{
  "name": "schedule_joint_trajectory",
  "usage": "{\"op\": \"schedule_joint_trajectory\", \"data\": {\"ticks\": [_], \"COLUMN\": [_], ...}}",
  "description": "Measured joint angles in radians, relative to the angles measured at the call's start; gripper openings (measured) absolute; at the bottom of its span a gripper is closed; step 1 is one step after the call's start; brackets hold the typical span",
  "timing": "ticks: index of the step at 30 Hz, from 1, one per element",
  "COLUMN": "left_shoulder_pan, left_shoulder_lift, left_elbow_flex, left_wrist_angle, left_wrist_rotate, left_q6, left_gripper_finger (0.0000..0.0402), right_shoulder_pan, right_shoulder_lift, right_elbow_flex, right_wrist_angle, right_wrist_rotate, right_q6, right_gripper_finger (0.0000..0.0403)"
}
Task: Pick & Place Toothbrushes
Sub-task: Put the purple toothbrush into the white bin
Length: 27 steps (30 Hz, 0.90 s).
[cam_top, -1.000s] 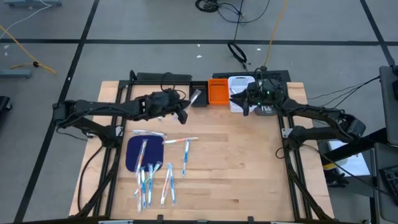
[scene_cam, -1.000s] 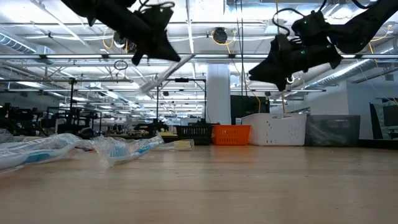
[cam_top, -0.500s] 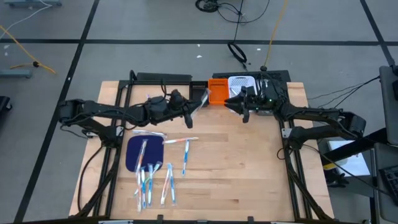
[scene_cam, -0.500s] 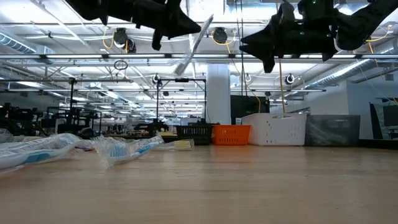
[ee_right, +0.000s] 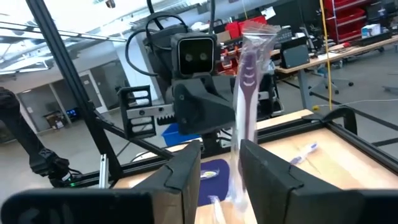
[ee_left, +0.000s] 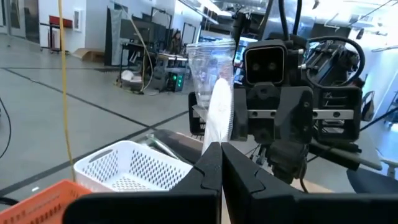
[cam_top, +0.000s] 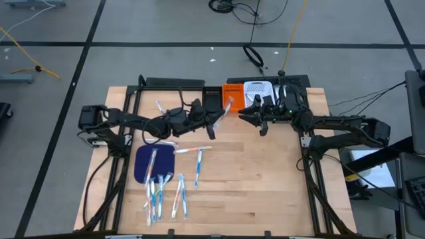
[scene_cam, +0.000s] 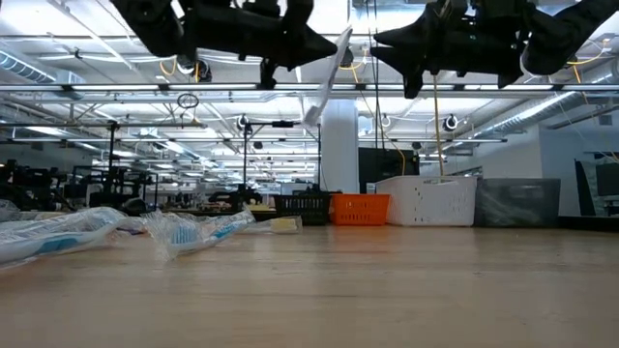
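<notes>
Just in front of the orange bin, the left gripper has its fingers clamped on a wrapped toothbrush, held up in the air. The right gripper faces it, fingers apart but still short of the toothbrush. The other toothbrushes lie well nearer on the surface, around the dark blue mat.

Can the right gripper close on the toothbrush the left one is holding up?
Not yet: the toothbrush, pinched in the left gripper, is still just beyond the right gripper's open fingers, though nothing is between them.
</notes>
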Motion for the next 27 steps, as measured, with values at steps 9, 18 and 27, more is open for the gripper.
{"op": "schedule_joint_trajectory", "data": {"ticks": [9,18,27], "left_shoulder_pan": [-0.019,-0.020,-0.030], "left_shoulder_lift": [0.124,0.146,0.147], "left_elbow_flex": [0.162,0.218,0.217], "left_wrist_angle": [-0.033,-0.104,-0.126], "left_wrist_rotate": [0.002,0.006,0.001], "left_q6": [0.058,0.059,0.060], "left_gripper_finger": [0.0000,0.0000,0.0000], "right_shoulder_pan": [0.003,0.002,-0.008], "right_shoulder_lift": [0.000,0.000,0.000], "right_elbow_flex": [0.000,0.000,0.000], "right_wrist_angle": [0.008,0.015,0.084], "right_wrist_rotate": [0.002,0.010,0.026], "right_q6": [0.000,-0.002,0.002], "right_gripper_finger": [0.0105,0.0105,0.0105]}}
